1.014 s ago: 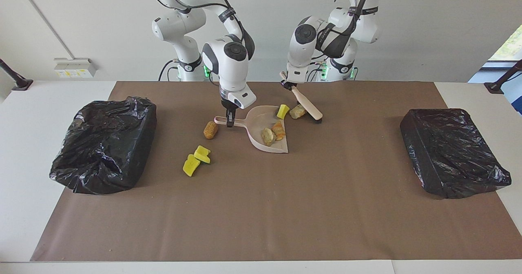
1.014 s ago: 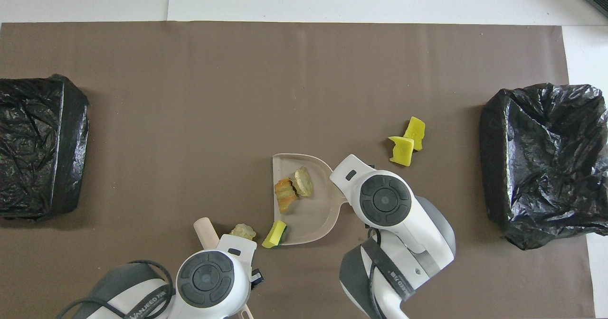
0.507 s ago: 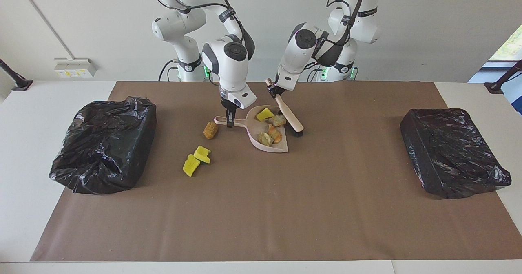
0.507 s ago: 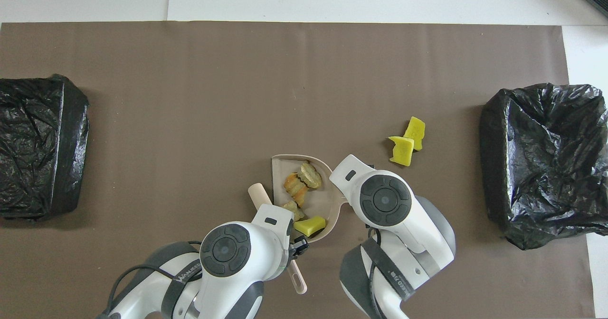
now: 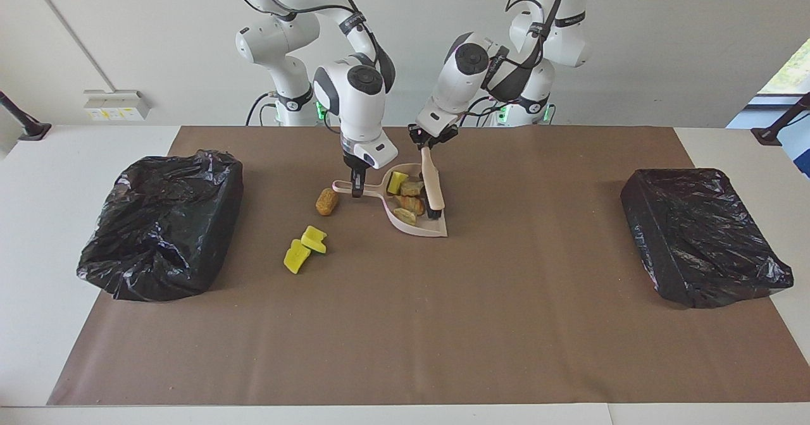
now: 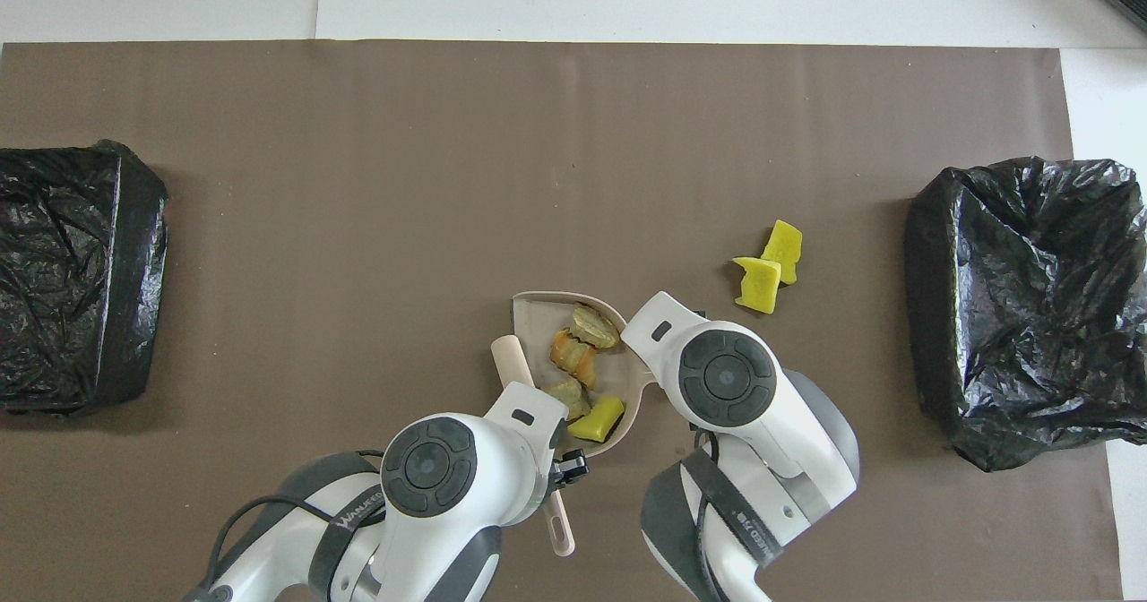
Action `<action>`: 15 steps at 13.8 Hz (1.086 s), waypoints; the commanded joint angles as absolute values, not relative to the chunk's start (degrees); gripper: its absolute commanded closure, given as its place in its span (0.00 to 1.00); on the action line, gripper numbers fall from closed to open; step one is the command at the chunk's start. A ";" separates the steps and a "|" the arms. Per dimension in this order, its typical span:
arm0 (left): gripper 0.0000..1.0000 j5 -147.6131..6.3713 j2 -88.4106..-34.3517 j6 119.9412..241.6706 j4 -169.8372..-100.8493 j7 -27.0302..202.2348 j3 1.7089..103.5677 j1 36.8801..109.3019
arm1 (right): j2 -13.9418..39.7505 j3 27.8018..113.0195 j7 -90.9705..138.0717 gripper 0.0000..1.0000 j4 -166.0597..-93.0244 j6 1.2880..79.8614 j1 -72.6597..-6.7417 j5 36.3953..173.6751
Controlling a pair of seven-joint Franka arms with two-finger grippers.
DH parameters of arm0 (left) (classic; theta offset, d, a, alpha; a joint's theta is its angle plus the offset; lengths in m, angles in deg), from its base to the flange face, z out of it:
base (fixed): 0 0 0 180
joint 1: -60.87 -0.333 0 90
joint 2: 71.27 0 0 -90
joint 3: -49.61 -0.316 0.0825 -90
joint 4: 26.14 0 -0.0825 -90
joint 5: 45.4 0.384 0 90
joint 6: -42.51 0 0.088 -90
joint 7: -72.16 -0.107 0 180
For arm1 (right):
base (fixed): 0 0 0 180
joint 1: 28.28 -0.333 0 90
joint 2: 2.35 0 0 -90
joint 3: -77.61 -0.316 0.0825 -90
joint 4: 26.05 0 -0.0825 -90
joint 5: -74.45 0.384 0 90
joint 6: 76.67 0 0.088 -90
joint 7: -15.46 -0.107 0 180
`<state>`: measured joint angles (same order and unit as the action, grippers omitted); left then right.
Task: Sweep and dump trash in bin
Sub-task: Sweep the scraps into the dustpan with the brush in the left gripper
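The pale pink dustpan (image 5: 436,227) lies on the brown mat, and my right gripper (image 5: 357,188) is shut on its handle. My left gripper (image 5: 429,140) is shut on the pale pink brush (image 5: 433,184), whose dark bristles stand at the pan's mouth. In the pan lie the green-and-yellow sponge (image 5: 397,181) and several tan lumps (image 5: 409,203). A brown lump (image 5: 326,201) lies on the mat beside the handle. Two yellow sponge chunks (image 5: 305,246) lie farther from the robots. The overhead view shows the pan (image 6: 536,308), brush (image 6: 511,365), pan trash (image 6: 573,356) and yellow chunks (image 6: 762,270).
A black bag-lined bin (image 5: 164,222) stands at the right arm's end of the table and shows in the overhead view too (image 6: 1021,306). A second black-bagged bin (image 5: 702,235) stands at the left arm's end. The mat's edge runs around them.
My left gripper swept the brush toward the dustpan, pushing the green-and-yellow sponge and a tan lump into it. The right gripper and the dustpan stayed still.
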<state>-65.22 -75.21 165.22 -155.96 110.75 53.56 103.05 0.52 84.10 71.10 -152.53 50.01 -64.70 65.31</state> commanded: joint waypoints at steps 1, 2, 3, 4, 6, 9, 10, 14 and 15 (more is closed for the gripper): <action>1.00 -57.30 -75.66 157.67 -153.23 110.30 53.21 101.66 | 0.81 83.85 72.42 1.00 -152.70 51.12 -64.22 64.25; 1.00 -53.52 -75.75 157.13 -153.32 110.48 53.04 101.05 | 0.81 83.85 72.42 1.00 -152.70 51.12 -64.22 64.25; 1.00 -51.66 -75.57 157.82 -153.32 110.39 53.13 99.21 | 0.81 83.85 72.42 1.00 -152.70 51.12 -64.22 64.25; 1.00 -51.03 -75.14 158.34 -153.24 110.30 53.13 97.45 | 0.81 83.85 72.42 1.00 -152.70 51.21 -64.22 64.25; 1.00 -50.58 -74.96 159.05 -153.58 109.60 53.13 95.34 | 0.90 83.85 72.42 1.00 -152.44 50.86 -64.22 64.25; 1.00 -50.58 -75.22 159.23 -154.29 108.90 53.21 94.27 | 0.29 84.11 72.42 1.00 -149.55 46.14 -64.05 64.25; 1.00 -50.58 -75.39 159.32 -154.55 108.90 53.21 94.62 | -0.23 84.38 72.59 1.00 -147.89 43.15 -63.26 64.25; 1.00 -50.76 -77.24 160.01 -156.83 113.44 53.65 97.77 | -1.03 84.38 76.80 1.00 -139.10 34.00 -55.54 64.95; 1.00 -50.76 -78.03 160.98 -157.88 116.86 53.65 99.18 | -1.29 84.38 77.59 1.00 -137.43 32.76 -53.52 65.04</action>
<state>-51.51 -75.21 159.54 -155.05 111.79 53.88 96.22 -0.77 84.52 74.71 -141.12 36.14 -56.85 65.25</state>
